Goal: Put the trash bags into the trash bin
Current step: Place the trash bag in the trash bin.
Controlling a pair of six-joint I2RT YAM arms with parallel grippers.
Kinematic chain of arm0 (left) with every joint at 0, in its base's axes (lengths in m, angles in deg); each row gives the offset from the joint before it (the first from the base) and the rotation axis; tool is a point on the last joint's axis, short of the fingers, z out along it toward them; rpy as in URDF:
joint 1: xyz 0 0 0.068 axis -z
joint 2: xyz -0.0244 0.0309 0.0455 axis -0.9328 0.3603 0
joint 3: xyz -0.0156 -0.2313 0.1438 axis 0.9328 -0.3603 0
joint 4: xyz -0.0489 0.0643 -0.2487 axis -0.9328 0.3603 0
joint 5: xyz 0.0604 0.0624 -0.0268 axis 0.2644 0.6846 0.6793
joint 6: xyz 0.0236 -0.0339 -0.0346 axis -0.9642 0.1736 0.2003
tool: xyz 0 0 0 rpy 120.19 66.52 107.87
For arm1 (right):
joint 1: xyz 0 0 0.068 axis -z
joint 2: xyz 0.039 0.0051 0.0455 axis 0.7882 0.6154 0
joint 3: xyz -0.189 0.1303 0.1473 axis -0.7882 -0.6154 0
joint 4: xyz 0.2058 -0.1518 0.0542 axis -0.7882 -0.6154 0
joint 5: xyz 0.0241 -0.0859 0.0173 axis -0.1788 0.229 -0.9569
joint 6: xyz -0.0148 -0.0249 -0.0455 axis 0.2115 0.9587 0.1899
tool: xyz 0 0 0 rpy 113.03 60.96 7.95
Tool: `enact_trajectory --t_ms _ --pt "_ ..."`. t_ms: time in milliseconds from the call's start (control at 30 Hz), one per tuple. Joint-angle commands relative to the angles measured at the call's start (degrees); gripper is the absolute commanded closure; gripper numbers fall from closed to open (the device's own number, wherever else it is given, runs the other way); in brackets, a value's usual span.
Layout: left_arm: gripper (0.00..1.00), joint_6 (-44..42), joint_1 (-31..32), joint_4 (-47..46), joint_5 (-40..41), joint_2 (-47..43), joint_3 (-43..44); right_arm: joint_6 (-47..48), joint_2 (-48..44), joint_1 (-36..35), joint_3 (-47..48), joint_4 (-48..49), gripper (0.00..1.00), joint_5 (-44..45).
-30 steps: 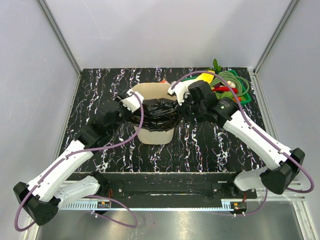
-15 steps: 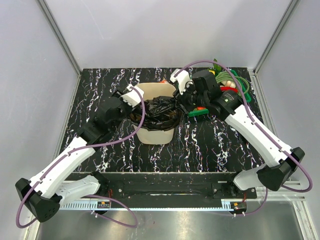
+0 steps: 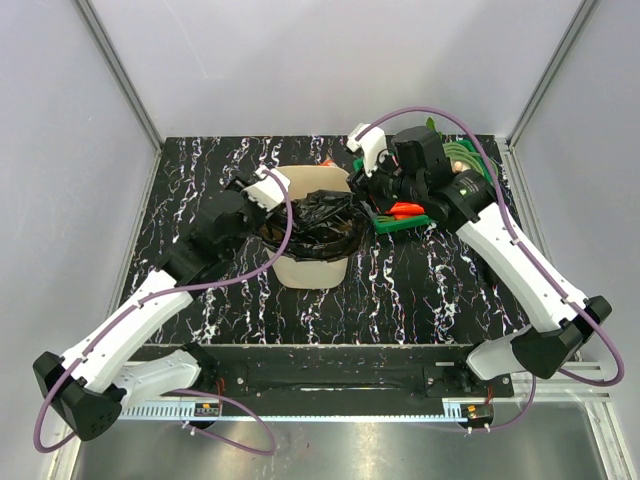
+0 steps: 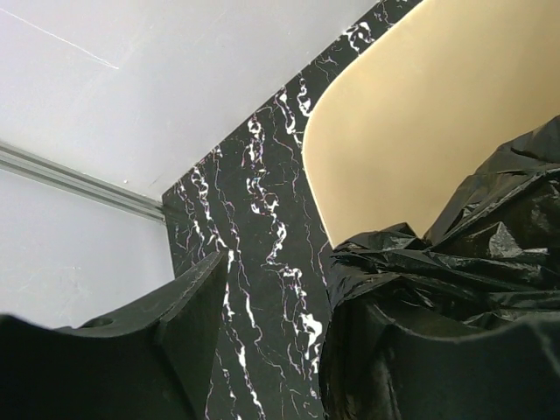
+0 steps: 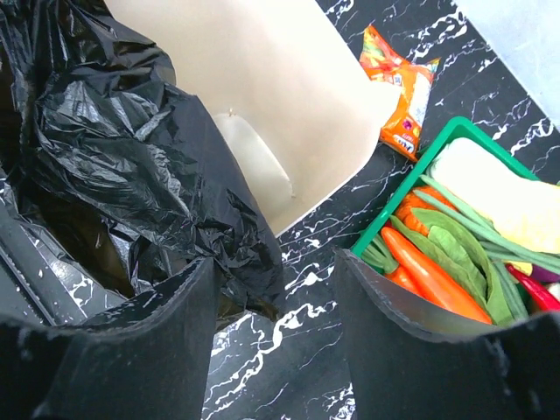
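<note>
Fingers on the left gripper (image 4: 271,346) stand apart at the left rim of the trash bin (image 3: 312,268). Marble shows through the gap, and crinkly plastic rests against one finger but isn't pinched as far as I can see. My guess is it's parked there to steady or poke the trash bags (image 3: 325,225). Those sit bunched in the bin's mouth, heaped around rim level and spilling over the right edge rather than sunk inside. The right gripper (image 5: 271,324) hangs wide with nothing in it, just right of the bin, a flap of bag near one finger. Tight spot though: green tray (image 5: 407,185) of veg right beside it, snack wrapper (image 5: 398,79) on the far side. The near half of the table (image 3: 420,290) looks like the room for backing off.
</note>
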Motion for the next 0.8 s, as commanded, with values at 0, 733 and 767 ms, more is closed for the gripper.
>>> enact_trajectory --t_ms 0,733,767 --pt "0.45 0.4 -0.5 -2.5 0.5 0.3 3.6 1.6 -0.1 0.6 3.3 0.3 0.39 -1.7" --pt "0.67 -0.1 -2.5 -4.4 0.1 1.7 4.2 2.0 7.0 2.2 7.7 4.0 0.96 -0.7" --pt "0.71 -0.1 -2.8 -4.7 -0.1 1.8 4.0 2.0 7.4 2.4 7.9 4.3 0.97 -0.6"
